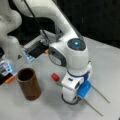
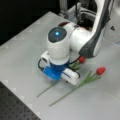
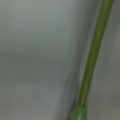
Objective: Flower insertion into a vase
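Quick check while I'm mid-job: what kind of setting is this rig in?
Probably a robotics lab bench rather than a home: a bare grey tabletop, a dark perforated board at its edge, and only props laid out, two red artificial tulips and a dark-brown cylindrical vase. The gripper is hidden beneath the wrist.

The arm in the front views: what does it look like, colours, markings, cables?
The arm is glossy white with rounded joint housings and dark grey panels along the link. A dark round cap with a glowing blue light tops the wrist joint. A blue part is mounted at the wrist, and a black cable runs along the link. The gripper is hidden under the wrist.
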Controlling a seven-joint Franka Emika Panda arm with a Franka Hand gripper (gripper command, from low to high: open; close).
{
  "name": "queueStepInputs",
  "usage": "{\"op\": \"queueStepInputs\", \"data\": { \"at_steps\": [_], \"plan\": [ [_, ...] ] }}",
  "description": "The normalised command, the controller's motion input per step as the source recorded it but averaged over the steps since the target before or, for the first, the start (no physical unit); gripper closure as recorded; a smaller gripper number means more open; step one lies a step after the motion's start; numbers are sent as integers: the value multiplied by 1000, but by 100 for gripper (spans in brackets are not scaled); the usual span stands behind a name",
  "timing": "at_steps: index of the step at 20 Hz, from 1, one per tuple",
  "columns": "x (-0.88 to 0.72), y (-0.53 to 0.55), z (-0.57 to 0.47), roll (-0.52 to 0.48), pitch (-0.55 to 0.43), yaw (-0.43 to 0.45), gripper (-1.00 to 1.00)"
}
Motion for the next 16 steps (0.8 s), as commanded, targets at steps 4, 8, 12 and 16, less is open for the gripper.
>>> {"op": "queueStepInputs", "data": {
  "at_steps": [4,8,12,16],
  "plan": [
    [24,-40,-42,48,-55,78,-100],
    [26,-43,-12,48,-57,77,-100],
    [25,-43,-12,48,-57,76,-100],
    [24,-43,-12,48,-56,76,-100]
  ]
}}
